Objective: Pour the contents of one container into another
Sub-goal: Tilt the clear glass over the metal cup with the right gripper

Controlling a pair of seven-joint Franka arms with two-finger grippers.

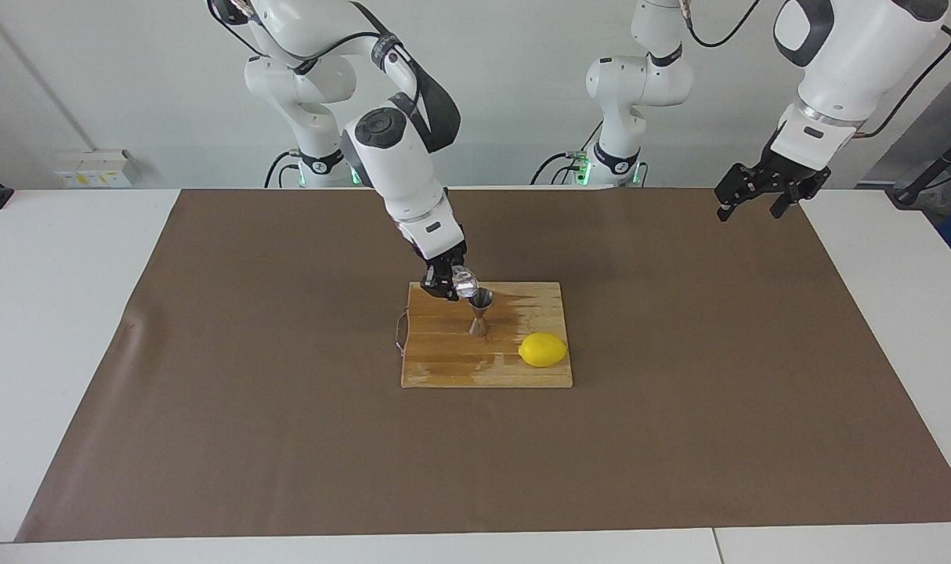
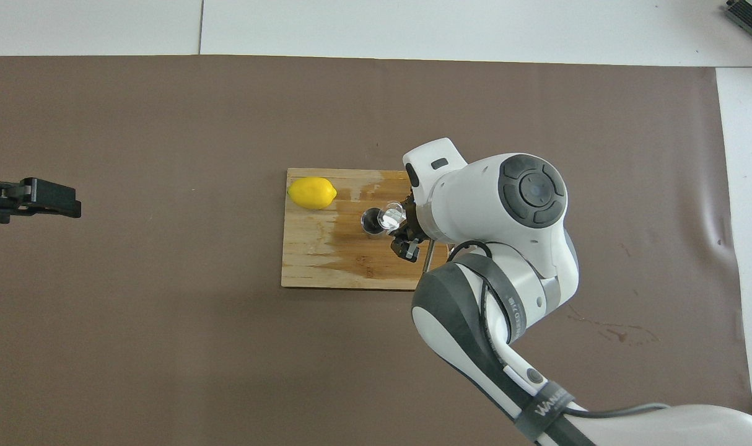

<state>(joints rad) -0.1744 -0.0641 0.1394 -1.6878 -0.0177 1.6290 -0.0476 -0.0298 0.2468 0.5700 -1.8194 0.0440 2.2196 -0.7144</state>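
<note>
The cup (image 1: 463, 280) is tilted in the air, its mouth right over the top of the jigger (image 1: 480, 311), and the right pincer (image 1: 447, 283) is closed on it. The jigger stands upright on the board (image 1: 444, 362), near the middle, with the lemon (image 1: 543, 349) close beside it, farther from the robots and toward the left arm's end.

We judge that the pour is now in hand. To do it well, we should keep the lip of the cup low and centred over the small opening, because the upper cone of the jigger is narrow. We should turn the wrist slowly, so that the liquid leaves in a thin stream. We cannot tell whether anything is flowing, or how much is in the cup. We must not let the cup push the rim: the jigger has a thin waist and may tip easily. The board looks wet beside it, so it may also slide.

The left pincer (image 1: 767, 190) waits, open and empty, over the mat (image 1: 209, 392) at its own end of the bench (image 1: 52, 313).
</note>
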